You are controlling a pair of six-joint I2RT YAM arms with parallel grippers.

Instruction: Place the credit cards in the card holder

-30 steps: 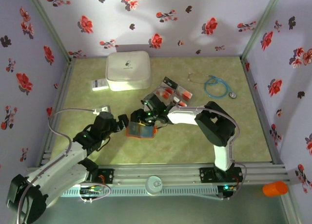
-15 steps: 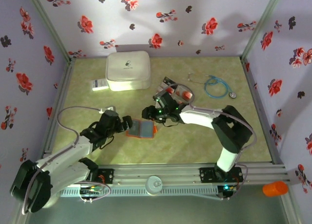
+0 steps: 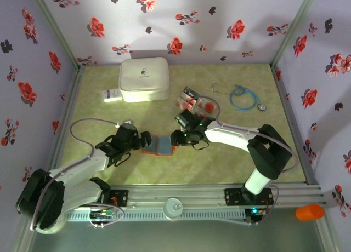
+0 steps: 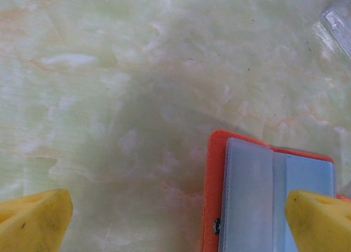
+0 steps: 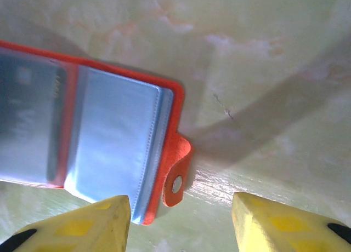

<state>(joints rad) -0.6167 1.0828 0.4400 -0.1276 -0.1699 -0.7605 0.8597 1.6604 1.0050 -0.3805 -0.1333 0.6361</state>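
Card holder (image 3: 160, 145) lies flat and open at the middle of the table (image 3: 219, 164), bluish clear sleeves up and orange rim all round. In the right wrist view its snap tab (image 5: 176, 182) sticks out at the edge, and faint writing shows through the left sleeve. Left claw (image 3: 145, 139) sits at the holder's nine o'clock, jaws spread wide and holding nothing, one yellow fingertip (image 4: 321, 222) over the holder's corner. Right claw (image 3: 176, 137) is at its three o'clock, jaws partly apart and empty. The cards (image 3: 194, 103) sit in a loose heap at one o'clock from the holder, red-orange blobs showing, print too small to read. At eleven o'clock is the white case (image 3: 143, 79), its small dark logo unreadable. Just beside the case at nine o'clock lies a white label (image 3: 112, 95), too small to make out.
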